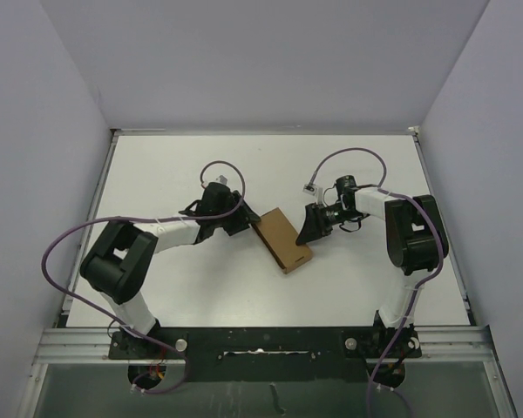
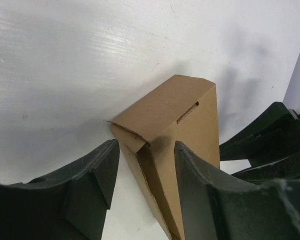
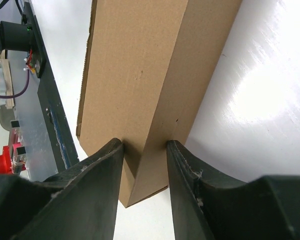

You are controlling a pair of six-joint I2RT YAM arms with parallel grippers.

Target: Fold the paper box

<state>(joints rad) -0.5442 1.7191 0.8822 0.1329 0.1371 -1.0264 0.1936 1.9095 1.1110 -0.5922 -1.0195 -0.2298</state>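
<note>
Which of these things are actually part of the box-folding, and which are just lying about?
Part of the job: paper box, left gripper, right gripper.
Just there: white table, purple cables.

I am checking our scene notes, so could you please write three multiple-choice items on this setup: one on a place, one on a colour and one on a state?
1. Where does the box lie?
A) at the far left corner
B) between the left gripper and the right gripper
C) on an arm's base

2. What colour is the box?
A) brown
B) white
C) blue

3. How is the right gripper?
A) open in the air
B) gripping a cable
C) closed on the box

Answers:
1 B, the top view shows it flanked by both.
2 A, it is plain brown cardboard in every view.
3 C, its fingers press both sides of the box's edge.
</note>
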